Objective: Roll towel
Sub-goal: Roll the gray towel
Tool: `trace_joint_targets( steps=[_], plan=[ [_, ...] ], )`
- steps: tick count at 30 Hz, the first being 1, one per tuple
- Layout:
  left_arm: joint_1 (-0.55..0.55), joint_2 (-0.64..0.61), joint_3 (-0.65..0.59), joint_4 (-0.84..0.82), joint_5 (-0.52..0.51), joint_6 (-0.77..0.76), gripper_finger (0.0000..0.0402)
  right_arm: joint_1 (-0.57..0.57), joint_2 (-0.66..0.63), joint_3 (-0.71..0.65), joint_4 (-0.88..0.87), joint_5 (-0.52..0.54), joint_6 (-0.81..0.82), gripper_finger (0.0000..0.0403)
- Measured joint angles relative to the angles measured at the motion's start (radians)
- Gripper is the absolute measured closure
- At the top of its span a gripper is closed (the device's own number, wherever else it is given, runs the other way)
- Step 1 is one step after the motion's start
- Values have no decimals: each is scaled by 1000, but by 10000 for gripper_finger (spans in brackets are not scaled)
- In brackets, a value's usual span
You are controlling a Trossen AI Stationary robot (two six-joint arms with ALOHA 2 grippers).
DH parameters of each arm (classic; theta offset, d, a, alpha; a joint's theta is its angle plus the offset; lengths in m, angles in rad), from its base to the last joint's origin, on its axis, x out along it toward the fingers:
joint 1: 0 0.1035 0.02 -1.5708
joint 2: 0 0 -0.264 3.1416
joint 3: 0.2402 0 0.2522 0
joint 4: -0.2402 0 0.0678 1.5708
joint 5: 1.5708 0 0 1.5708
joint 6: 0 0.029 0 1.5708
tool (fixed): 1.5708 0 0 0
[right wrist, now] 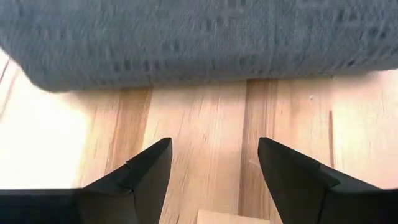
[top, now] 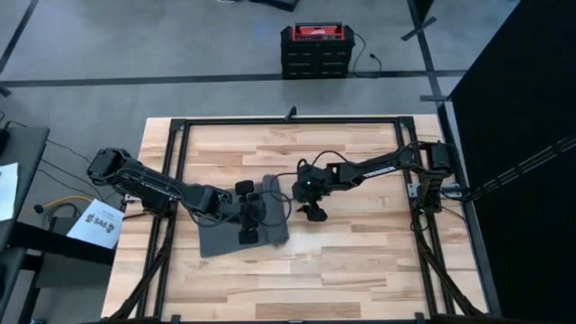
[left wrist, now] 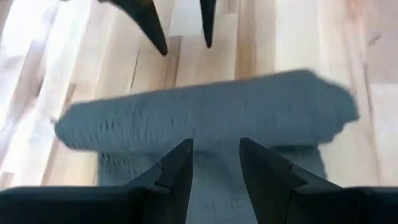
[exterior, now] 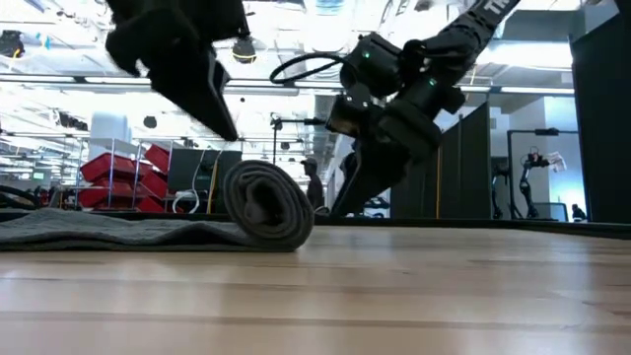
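Towel point(top: 241, 225) mid-counter, right end rolled into tight coil, rest flat toward left edge. Left gripper point(left wrist: 214, 163) over flat part behind roll, fingers released, likely ready to push roll on. Right gripper point(right wrist: 214, 163) just beyond roll, fingers spread, empty. Large printed letters on white sign left of table.

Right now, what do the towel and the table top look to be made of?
The towel: soft woven cloth, matte dark grey, with fuzzy texture and a limp rolled end. The table: wood, probably butcher-block, shown by pale glued strips with grain and a light sheen.
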Motion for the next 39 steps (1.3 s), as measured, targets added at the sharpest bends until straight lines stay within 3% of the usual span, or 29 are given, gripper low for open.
trace_joint_targets(
  steps=[5, 11, 16, 19, 28, 39],
  plan=[
    [4, 0, -93, 99, -39, -12, 283, 19, 27, -37, 109, -1, 18, 176],
    [45, 0, -131, 289, -68, 136, 283, 39, 60, -21, 147, -3, 1, 176],
    [137, 42, -188, 463, 4, 160, 283, 30, 60, -18, 150, -3, 16, 176],
    [169, 101, -229, 463, 54, 135, 283, 30, 60, -18, 134, -3, 27, 176],
    [149, 139, -251, 473, 53, 86, 283, 22, 60, -18, 141, -2, 27, 176],
    [145, 139, -251, 464, 52, 24, 283, 22, 60, -18, 340, -3, -79, 176]
  ],
)
